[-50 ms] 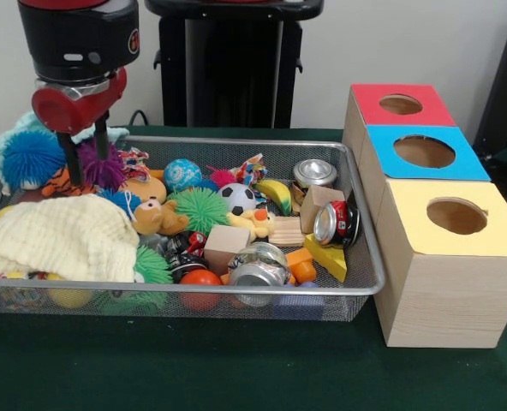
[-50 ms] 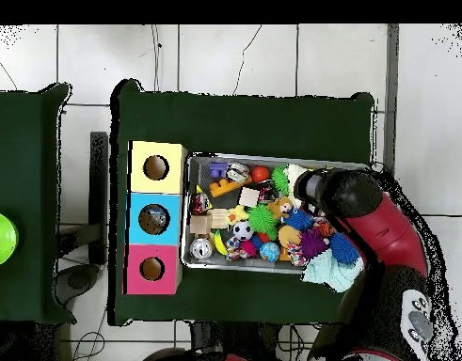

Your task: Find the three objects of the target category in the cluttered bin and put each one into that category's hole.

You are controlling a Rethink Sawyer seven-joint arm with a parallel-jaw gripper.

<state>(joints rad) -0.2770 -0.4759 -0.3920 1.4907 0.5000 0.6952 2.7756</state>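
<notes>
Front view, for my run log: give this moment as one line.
hand: open, above cream cloth | bin: cluttered | holes: red, blue, yellow | nothing held

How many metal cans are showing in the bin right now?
3: one upright can at the back right corner, a red can on its side by the right wall, a silver can at the front. Clutter may hide more.

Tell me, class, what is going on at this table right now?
A red and black robot arm has its gripper over the left end of a wire bin crammed with toys, cans and wooden blocks. Its open fingers are in front of a purple spiky ball, next to a blue spiky ball. Beside the bin stand three wooden boxes with holes on top: red, blue and yellow. Nothing is lifted yet.
</notes>
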